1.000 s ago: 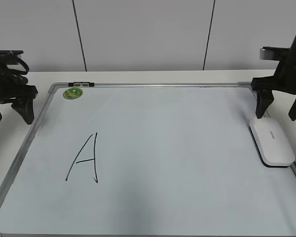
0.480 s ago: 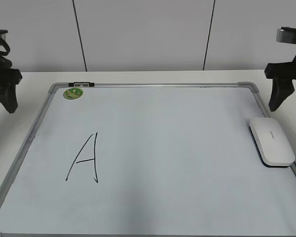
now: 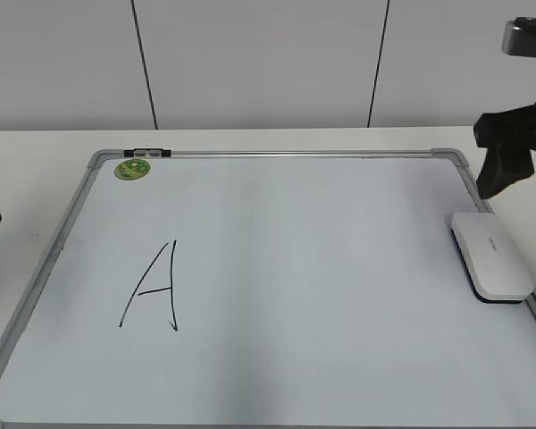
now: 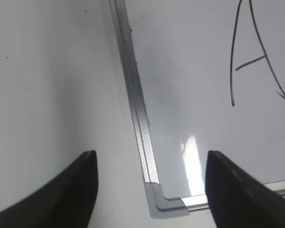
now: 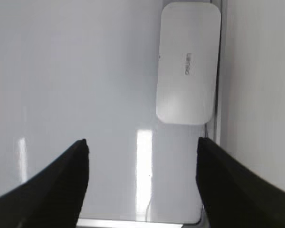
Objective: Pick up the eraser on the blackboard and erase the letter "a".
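Whiteboard (image 3: 277,393) lies flat and fills most of the tabletop, its grey frame running close to the left and right table edges.

Right gripper (image 5: 141,178) now hangs high near the table's far right corner. A second ago it stood low, just beside the far end of the eraser; since then it has lifted clear. Jaws wide apart, nothing between them.

Left gripper (image 4: 149,190) has pulled back toward the left table edge and is nearly out of the exterior view. Its wrist view shows it over the board's near left corner, jaws spread wide, empty.

Eraser (image 3: 492,256) lies flat on the board against the right frame, toward the right table edge. Unmoved through the last second, untouched.

Capital "A" (image 3: 154,286) in black marker sits on the board's left half, toward the near left corner. No small letter "a" can be made out anywhere on the surface.

Round green magnet (image 3: 132,168) at the board's far left corner.

Judgement: both arms retreating with the eraser parked leaves the wiping still to be done.
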{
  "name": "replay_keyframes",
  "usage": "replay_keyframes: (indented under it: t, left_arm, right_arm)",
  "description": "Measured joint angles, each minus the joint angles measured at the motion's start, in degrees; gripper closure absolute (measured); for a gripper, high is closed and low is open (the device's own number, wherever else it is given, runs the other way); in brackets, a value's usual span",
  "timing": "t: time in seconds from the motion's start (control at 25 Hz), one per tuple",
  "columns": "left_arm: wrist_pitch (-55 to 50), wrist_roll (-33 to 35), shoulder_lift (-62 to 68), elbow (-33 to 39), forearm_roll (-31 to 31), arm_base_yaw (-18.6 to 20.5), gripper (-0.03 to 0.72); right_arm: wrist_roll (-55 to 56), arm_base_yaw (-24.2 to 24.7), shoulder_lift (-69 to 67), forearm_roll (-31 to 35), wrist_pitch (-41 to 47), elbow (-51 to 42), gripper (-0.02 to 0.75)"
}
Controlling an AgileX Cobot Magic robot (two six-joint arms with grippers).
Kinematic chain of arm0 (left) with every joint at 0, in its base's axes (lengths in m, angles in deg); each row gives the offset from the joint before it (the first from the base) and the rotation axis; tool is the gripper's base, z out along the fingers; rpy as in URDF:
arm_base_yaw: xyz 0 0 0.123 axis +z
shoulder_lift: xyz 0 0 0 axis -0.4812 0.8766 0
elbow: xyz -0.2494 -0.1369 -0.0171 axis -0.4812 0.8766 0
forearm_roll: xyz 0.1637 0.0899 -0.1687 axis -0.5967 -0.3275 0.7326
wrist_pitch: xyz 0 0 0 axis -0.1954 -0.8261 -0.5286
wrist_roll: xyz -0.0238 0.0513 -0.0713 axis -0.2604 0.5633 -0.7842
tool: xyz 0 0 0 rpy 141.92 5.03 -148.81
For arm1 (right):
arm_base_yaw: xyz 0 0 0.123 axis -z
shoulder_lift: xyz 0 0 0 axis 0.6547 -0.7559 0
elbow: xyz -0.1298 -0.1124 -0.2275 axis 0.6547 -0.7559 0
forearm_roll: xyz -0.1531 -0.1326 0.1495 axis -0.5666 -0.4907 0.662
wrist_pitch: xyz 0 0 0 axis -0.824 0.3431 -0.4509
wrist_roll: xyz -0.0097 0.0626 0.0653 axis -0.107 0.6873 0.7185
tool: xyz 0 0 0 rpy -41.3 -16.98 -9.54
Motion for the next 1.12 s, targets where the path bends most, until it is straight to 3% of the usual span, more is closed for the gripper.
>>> replay_keyframes:
  t: [0.2, 0.64, 0.88, 1.12]
  left_arm:
    - [0.7, -0.2, -12.0, 6.8, -0.3, -0.3, 0.173]
    - [-2.0, -0.4, -41.0, 20.9, -0.4, -0.3, 0.173]
    - [-7.9, -0.6, -56.8, 27.3, -0.1, -0.3, 0.174]
    - [-8.9, -0.7, -68.2, 28.0, 0.4, -0.7, 0.174]
  right_arm:
    - [0.1, -0.2, 10.2, -0.9, -0.2, -8.6, 0.216]
    - [0.1, -0.3, 45.9, -0.6, 2.1, -28.4, 0.216]
    - [0.1, -0.3, 64.2, -0.6, 10.6, -33.8, 0.216]
    - [0.1, -0.4, 76.5, -2.7, 14.5, -35.9, 0.216]
